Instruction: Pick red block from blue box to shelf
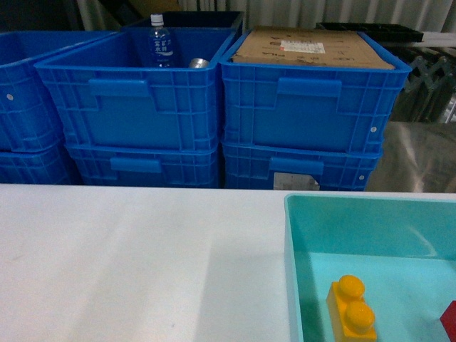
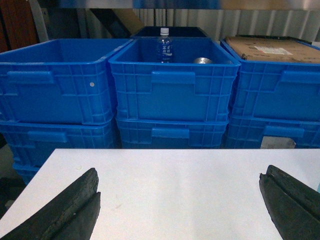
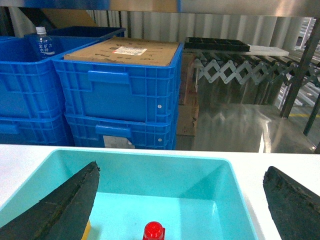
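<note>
Stacked dark blue ribbed plastic crates point(image 1: 135, 107) stand behind the white worktop point(image 1: 128, 263). Left hand point(image 2: 180, 205) open, empty, over bare worktop. Right hand point(image 3: 185, 205) open above the pale turquoise plastic box point(image 3: 240, 190); small red plastic block point(image 3: 154, 231) lies inside, ungrasped. Pick and shelf placement both remain.

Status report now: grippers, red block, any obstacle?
Both grippers open, left, right. Red block in blue box, not gripped. Yellow brick beside it.
</note>
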Tool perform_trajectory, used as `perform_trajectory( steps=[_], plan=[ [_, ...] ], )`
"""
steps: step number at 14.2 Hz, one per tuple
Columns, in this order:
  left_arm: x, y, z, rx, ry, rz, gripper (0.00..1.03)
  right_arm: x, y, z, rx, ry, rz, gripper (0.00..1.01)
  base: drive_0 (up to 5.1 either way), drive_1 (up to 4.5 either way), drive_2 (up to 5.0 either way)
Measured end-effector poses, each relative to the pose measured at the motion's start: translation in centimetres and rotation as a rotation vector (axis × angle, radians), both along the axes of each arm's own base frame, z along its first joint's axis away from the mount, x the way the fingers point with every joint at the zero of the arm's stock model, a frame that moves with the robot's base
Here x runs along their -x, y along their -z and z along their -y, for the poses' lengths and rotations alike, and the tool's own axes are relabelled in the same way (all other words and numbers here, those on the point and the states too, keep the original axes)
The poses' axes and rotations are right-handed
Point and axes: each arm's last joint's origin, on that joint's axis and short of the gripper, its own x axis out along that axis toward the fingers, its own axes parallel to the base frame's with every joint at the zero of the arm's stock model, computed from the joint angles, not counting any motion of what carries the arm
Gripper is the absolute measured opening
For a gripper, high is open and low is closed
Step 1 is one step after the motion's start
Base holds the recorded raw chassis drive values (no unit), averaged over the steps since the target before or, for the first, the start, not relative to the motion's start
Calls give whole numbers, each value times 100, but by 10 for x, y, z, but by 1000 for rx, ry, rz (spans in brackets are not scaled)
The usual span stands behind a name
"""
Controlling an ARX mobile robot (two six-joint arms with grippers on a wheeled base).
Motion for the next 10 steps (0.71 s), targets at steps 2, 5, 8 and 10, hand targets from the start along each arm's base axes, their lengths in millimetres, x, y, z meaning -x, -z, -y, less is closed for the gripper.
perform_trajectory(
  steps=[2,5,8,10],
  plan=[
    [0,0,0,0,0,0,98,0,0,0,0,0,0,98,0,0,0],
    [0,0,0,0,0,0,98,-4,-6,-2,-1,8,47,98,0,0,0],
    [0,0,0,0,0,0,98,-21,-17,-13,0,-35,31,98,0,0,0],
    [0,0,0,0,0,0,98,-33,-28,-20,-2,-65,29,98,0,0,0]
  ],
)
